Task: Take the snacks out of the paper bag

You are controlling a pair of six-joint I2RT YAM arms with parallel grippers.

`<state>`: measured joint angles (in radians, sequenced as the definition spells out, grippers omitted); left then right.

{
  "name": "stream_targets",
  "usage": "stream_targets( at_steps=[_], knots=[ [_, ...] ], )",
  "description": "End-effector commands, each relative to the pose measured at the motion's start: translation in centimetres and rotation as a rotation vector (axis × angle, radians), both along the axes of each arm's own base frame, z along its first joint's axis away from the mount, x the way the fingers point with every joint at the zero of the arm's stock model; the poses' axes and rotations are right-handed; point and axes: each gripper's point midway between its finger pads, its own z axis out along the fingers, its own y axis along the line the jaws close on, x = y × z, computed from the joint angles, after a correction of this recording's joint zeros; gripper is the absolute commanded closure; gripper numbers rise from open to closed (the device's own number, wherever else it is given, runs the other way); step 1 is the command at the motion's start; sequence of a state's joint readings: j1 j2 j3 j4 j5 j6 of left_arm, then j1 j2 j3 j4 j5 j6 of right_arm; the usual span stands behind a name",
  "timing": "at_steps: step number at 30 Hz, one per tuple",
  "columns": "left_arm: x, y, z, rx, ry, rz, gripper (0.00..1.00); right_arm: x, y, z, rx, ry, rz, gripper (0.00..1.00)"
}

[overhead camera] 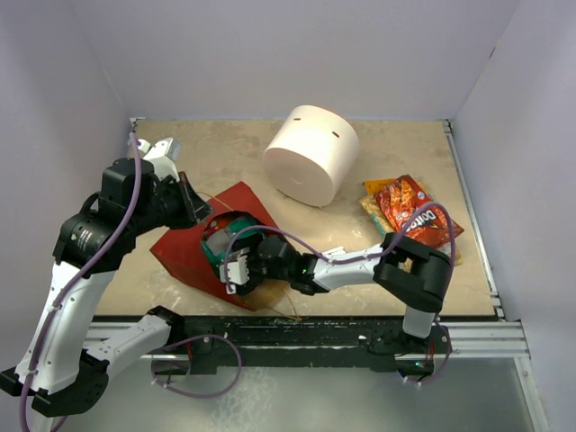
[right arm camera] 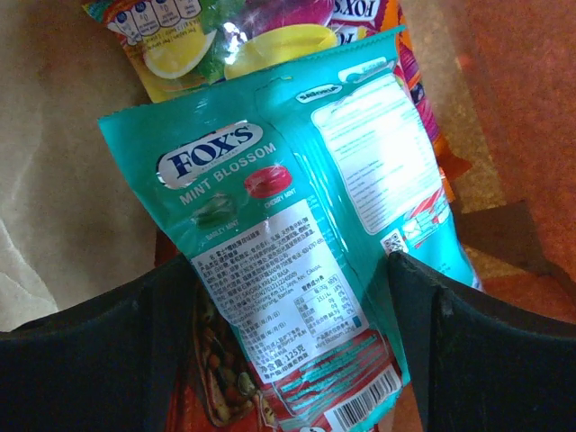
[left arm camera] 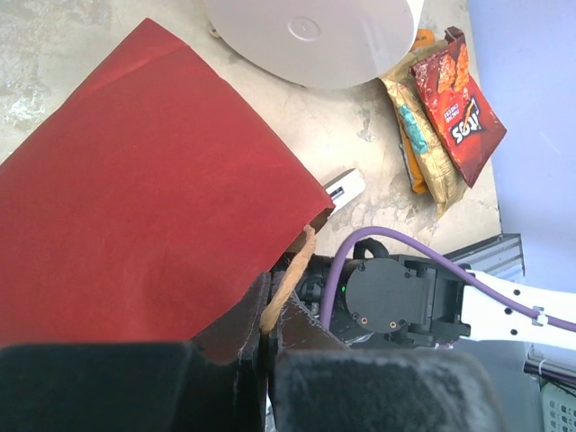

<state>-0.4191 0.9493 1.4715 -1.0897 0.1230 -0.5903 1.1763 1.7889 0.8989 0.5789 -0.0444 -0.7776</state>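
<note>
Currently the paper bag (overhead camera: 193, 252) lies flat on the bench (overhead camera: 225, 153) left of centre in the top view, red side up. The left tool (overhead camera: 193, 209) sits at the bag's upper left edge. In its wrist view the jaws are closed narrow on the bag's twine handle at the bottom of the frame, which runs up out of the pinch. The right tool (overhead camera: 236, 268) reaches in from the right, into the bag's mouth at lower centre. Its wrist view shows a teal packet (right arm camera: 297, 225), labelled as mint sweets, lying between the two fingers (right arm camera: 486, 351). The fingers stand wide apart, one against each long edge of the packet; whether they press it or merely flank it I cannot tell. Above the teal packet, at the top of that frame, a yellow packet (right arm camera: 198, 40) printed with fruit lies on the bag's plain brown inside. An orange packet (right arm camera: 432, 117) shows from beneath at the right. Out of the bag, at the right of the top view, a red packet (overhead camera: 416, 214) rests on a tan packet (overhead camera: 374, 205) on the bench, well apart from the bag. A white cylinder (overhead camera: 310, 155) sits at upper centre, near the bag's top corner.
</note>
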Motion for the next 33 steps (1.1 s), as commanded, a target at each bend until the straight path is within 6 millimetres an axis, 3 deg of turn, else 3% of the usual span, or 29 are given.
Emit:
stream_targets(
  at_steps=[1,7,12,18,25,30,33],
  knots=[
    [-0.4,0.4,1.8,0.002,-0.055,-0.011,1.00,2.0,1.9,3.4,0.157,-0.044,-0.070,0.11],
    [-0.3,0.1,1.5,0.008,-0.055,-0.039,1.00,4.2,2.2,2.7,0.171,-0.097,-0.119,0.12],
    [-0.1,0.5,1.4,0.048,-0.061,-0.037,1.00,5.2,1.4,3.1,0.167,-0.108,-0.132,0.25],
    [0.6,0.6,1.7,0.093,-0.088,-0.059,1.00,3.3,0.9,3.7,0.166,-0.039,-0.067,0.63],
    [1.1,0.9,2.5,0.108,-0.113,-0.043,1.00,0.6,0.5,4.7,0.159,0.103,0.009,0.81],
    [1.4,0.6,2.7,0.068,-0.110,-0.018,1.00,-1.4,0.1,6.7,0.167,0.225,0.041,0.97],
    [1.6,0.6,2.8,0.047,-0.114,0.008,1.00,-2.2,-0.6,8.4,0.198,0.284,0.025,1.00]
  ],
)
